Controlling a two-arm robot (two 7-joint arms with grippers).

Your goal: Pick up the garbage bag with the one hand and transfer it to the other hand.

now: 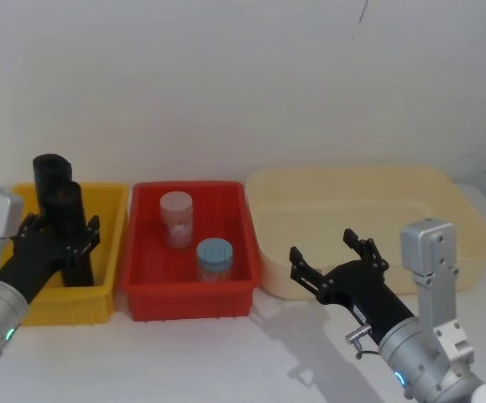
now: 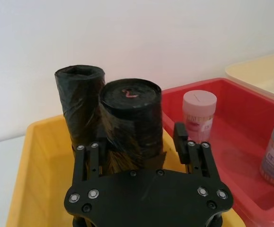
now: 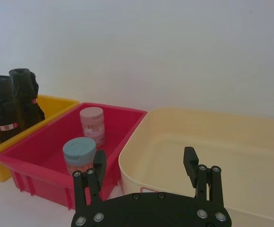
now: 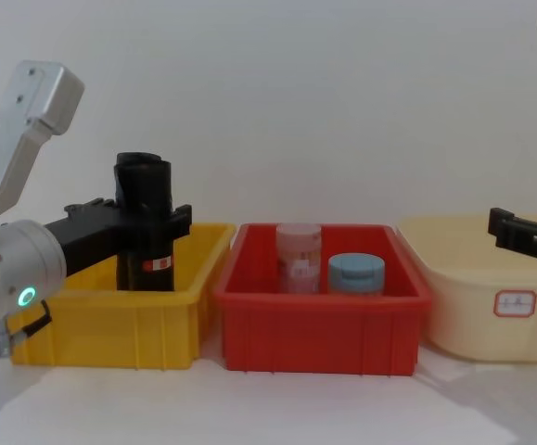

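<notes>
The garbage bag (image 1: 65, 201), a black roll with a red-and-white label band (image 3: 7, 126), stands upright in the yellow bin (image 1: 108, 252) at the left. My left gripper (image 1: 60, 228), on the green-lit silver arm, straddles it at mid height. Its fingers (image 2: 181, 142) are open, one on each side of the bag (image 2: 132, 113), with a small gap still showing. A second black roll (image 1: 49, 168) stands just behind it. My right gripper (image 1: 326, 249) hovers open and holds nothing, low in front of the cream tub (image 1: 444, 189).
A red bin (image 1: 142, 252) between the yellow bin and the cream tub holds a pink-capped jar (image 1: 176, 218) and a blue-capped jar (image 1: 214, 258). The white table stretches in front of the bins. A plain wall closes the back.
</notes>
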